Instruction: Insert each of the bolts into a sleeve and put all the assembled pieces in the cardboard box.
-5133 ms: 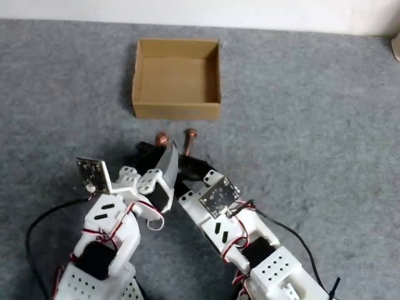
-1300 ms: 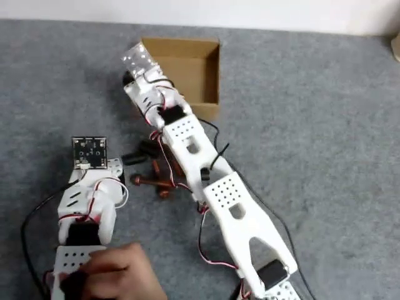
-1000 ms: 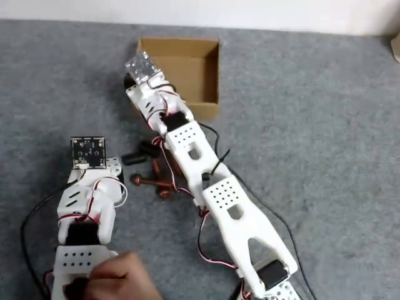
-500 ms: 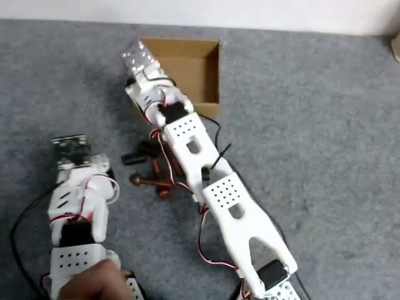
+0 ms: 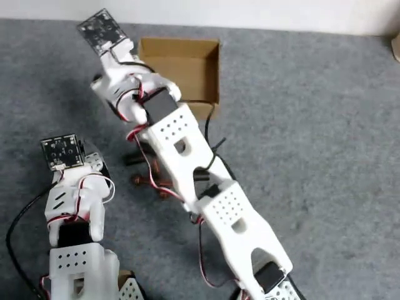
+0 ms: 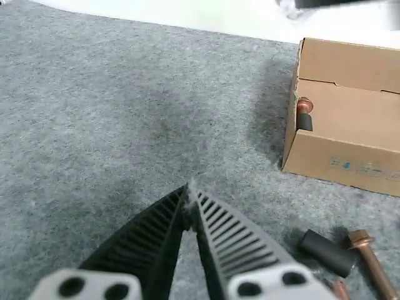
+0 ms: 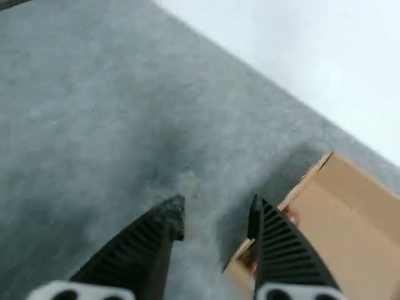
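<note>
The cardboard box [image 5: 187,65] stands at the back of the grey carpet. My right arm [image 5: 178,140] stretches across to the box's left side. Its gripper [image 7: 215,209] hangs open and empty over bare carpet, with the box corner [image 7: 340,228] beside it. A bolt in a black sleeve [image 6: 304,114] lies inside the box along its left wall. My left gripper [image 6: 189,189] is shut on nothing, low over the carpet, short of a loose black sleeve [image 6: 325,251] and a copper bolt [image 6: 370,265]. In the high view, bolts [image 5: 142,181] lie partly under the right arm.
My left arm [image 5: 72,206] sits at the front left. A white wall edge [image 5: 250,12] runs behind the box. Open carpet [image 5: 312,125] spreads to the right of the box and to its far left.
My right arm has swung up and to the left, away from the box's left wall. My left arm has shifted to the left. The hand at the bottom edge has gone from view.
</note>
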`<action>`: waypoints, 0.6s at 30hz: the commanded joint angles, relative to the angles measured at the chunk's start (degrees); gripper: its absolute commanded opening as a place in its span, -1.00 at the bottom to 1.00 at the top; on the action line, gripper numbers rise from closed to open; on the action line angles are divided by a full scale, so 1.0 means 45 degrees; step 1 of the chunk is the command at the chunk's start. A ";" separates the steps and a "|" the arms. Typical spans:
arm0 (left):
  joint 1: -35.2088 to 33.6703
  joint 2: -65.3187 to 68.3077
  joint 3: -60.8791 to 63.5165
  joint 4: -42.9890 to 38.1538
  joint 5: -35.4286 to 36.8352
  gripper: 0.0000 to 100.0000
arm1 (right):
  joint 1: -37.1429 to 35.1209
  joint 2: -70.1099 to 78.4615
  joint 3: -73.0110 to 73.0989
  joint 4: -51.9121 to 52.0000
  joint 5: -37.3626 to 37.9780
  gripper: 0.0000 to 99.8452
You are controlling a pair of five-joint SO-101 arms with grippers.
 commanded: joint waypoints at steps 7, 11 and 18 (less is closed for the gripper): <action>0.0635 0.0029 -0.0733 -0.0156 -0.0117 -0.98 | 0.0186 -0.5226 -0.0186 0.5636 -0.0156 -0.70; 0.2022 0.0029 -0.0733 0.0332 -0.1407 -0.98 | 0.1162 -0.7492 0.0537 0.5656 -0.0215 -0.70; 0.2374 0.0029 -0.0752 0.0352 -0.1895 -0.98 | 0.1905 -1.1985 0.6281 0.5636 -0.0137 -0.70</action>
